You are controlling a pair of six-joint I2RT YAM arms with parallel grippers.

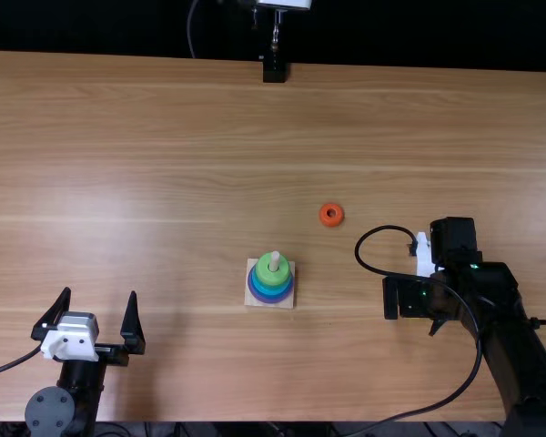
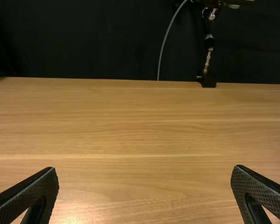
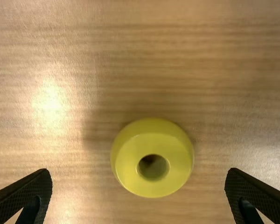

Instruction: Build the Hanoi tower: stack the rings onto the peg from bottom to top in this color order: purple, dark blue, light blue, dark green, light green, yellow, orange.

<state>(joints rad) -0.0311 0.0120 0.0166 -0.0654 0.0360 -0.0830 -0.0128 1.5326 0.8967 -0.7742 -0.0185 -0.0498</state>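
Right wrist view: the yellow ring [image 3: 152,144] lies flat on the table [image 3: 252,116], toward its near edge, below the open right gripper [image 3: 138,170]. Probably light, rigid and slick, it suits a low pinch across its widest sides; the left gripper [image 2: 145,169] is open.

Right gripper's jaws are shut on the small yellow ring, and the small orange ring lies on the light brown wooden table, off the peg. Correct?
Not the jaws: the right wrist view shows the right gripper open, jaws apart on either side of the yellow ring, touching neither side. The orange ring does lie on the table, off the peg.
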